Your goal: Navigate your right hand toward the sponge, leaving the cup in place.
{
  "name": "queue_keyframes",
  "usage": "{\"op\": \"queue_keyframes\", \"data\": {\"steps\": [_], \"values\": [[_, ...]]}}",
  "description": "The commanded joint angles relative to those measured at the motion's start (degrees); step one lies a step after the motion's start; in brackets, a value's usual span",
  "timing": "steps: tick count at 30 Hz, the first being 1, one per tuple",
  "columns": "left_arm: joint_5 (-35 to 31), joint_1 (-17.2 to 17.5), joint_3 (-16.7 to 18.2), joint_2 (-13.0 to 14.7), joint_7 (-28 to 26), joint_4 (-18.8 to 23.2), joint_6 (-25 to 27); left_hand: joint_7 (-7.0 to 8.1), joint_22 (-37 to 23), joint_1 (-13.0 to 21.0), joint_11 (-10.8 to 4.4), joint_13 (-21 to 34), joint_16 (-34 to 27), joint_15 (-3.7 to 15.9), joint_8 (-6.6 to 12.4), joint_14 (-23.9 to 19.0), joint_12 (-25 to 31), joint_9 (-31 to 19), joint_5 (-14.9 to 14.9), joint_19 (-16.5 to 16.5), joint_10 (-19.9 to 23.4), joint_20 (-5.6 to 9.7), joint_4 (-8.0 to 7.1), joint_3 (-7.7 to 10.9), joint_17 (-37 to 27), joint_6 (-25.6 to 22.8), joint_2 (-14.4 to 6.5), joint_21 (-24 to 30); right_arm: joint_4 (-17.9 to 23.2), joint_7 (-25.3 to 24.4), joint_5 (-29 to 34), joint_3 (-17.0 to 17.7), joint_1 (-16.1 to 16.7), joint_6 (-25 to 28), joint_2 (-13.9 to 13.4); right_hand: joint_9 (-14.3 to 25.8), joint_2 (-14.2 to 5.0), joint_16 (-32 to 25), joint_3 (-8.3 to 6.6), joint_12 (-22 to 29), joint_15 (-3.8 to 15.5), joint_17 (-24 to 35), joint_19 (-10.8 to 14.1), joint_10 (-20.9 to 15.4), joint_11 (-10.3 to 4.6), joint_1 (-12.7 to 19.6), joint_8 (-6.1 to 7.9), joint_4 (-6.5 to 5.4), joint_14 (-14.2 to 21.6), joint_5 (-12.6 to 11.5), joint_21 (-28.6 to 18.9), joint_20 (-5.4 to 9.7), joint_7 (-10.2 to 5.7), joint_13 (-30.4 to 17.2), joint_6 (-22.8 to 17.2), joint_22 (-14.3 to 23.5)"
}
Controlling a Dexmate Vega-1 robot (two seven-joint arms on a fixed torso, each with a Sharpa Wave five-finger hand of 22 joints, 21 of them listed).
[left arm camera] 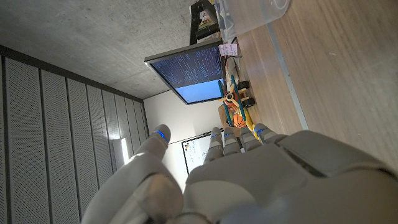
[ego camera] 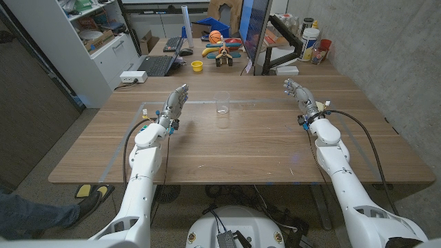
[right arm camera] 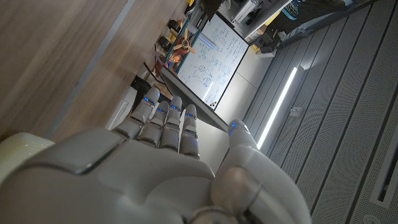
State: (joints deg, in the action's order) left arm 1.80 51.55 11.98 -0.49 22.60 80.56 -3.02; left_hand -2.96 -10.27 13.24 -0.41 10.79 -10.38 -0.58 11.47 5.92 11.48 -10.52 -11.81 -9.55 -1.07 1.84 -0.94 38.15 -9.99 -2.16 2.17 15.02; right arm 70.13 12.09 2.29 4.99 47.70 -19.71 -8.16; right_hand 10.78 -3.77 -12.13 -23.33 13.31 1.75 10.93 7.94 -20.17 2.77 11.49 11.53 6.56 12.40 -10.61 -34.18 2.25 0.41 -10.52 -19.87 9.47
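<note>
Right hand (ego camera: 299,94), right of frame centre: fingers apart, holding nothing. Left hand (ego camera: 176,103) likewise empty, fingers apart. Clear cup (ego camera: 222,103) stands between them. No legible writing.

cup (ego camera: 222,103) between both hands, about level with them

Left arm: reaches from the desk's (ego camera: 227,148) near edge up its left side; left hand (ego camera: 173,107) empty, fingers (ego camera: 180,94) extended and slightly apart, pointing toward the far edge
Right arm: mirrors it on the right side; right hand (ego camera: 302,96) empty, fingers (ego camera: 290,85) extended toward the far edge
</note>
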Motion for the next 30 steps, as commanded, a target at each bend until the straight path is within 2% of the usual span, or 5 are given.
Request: {"op": "queue_keyframes", "data": {"steps": [1,13,30], "values": [[-0.5,-0.1,-0.4,0.2,0.0,0.6,0.4,-0.26,-0.1,0.7,-0.10,0.2,-0.2,0.08,0.21,0.6,0.3,-0.2,0.2,-2.1,-0.1,0.94,0.11,-0.29,-0.3,-0.4,0.1,-0.1,0.0,-1.1,1.0,0.1,-0.1,-0.5,-0.4,0.2,0.55,0.0,0.26,0.2,0.14,-0.1,0.5,-0.4,-0.16,0.3,0.22,0.09,0.4,-0.3,0.2,1.48,-0.47,-0.2,-0.3,0.3],[-0.6,-0.5,-0.5,0.2,0.0,0.2,0.4,-0.27,-0.1,0.7,-0.29,0.2,-0.2,0.09,0.20,0.6,0.3,-0.2,0.2,-2.1,-0.1,0.77,0.12,-0.41,-0.3,-0.5,0.1,-0.2,0.2,-3.2,4.2,-0.6,-0.7,-0.7,-1.4,0.2,0.55,0.2,0.23,0.2,0.23,-0.1,0.5,-0.6,-0.54,0.3,0.20,0.16,0.4,-0.3,0.6,1.47,-0.70,-0.2,-0.5,0.3],[-0.6,-0.5,-0.4,0.1,-0.4,-0.1,0.4,-0.41,-0.1,0.7,-0.17,0.2,-0.3,0.12,0.22,0.6,0.3,-0.2,0.3,-2.1,-0.1,0.78,0.14,-0.53,-0.3,-0.8,0.1,-0.4,-2.6,-4.7,5.4,-1.1,-2.3,-2.2,-1.6,0.2,0.53,0.3,0.08,0.2,0.51,-0.2,0.7,-1.0,-1.02,0.5,0.16,0.36,0.6,-0.5,1.3,1.45,-1.12,-0.2,-0.7,0.3]]}}
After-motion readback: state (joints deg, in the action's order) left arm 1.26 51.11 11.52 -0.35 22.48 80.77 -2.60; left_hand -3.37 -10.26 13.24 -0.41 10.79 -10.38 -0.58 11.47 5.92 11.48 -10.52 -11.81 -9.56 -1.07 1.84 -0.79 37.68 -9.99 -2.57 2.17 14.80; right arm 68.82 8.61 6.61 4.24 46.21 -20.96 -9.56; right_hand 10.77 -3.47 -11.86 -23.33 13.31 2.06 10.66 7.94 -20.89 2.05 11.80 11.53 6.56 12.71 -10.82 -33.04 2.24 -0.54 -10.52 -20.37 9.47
